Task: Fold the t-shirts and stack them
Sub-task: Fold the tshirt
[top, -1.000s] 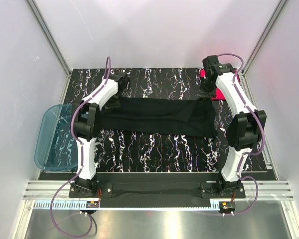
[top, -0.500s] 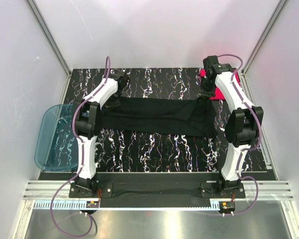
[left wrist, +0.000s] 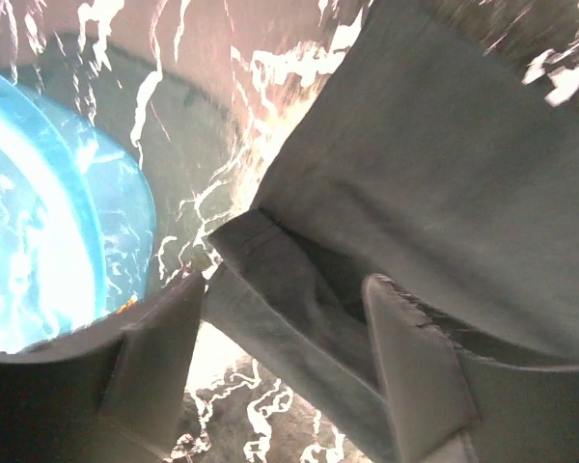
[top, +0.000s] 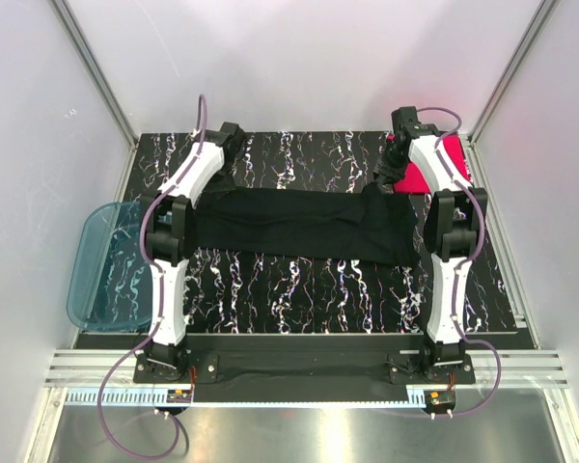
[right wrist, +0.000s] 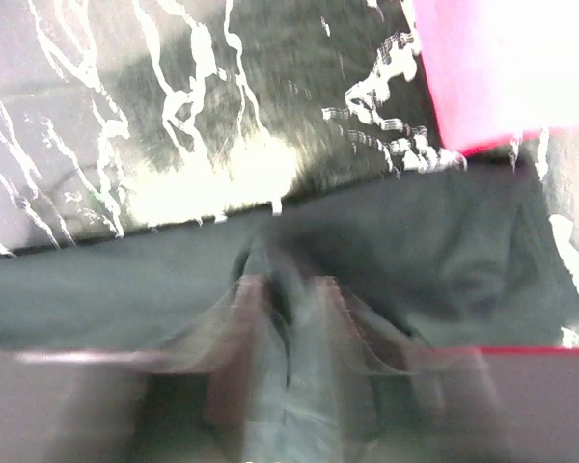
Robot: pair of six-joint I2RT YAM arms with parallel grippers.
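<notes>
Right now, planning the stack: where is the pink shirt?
Overhead, the pink shirt lies in the far right corner, partly under the right arm, beyond the black shirt.

Top cam: high behind the arm bases, looking down on the whole table [top: 299,289]. Both wrist cams sit close over the black shirt [top: 299,222], shared by all three views. Right wrist view is blurred.

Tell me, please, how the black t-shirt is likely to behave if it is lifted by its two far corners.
Probably floppy: the black t-shirt lies limp on the table with soft creases, and its hem folds between the left gripper's open fingers. Held at both ends, its long middle would likely sag. It looks thin, so probably light.
</notes>
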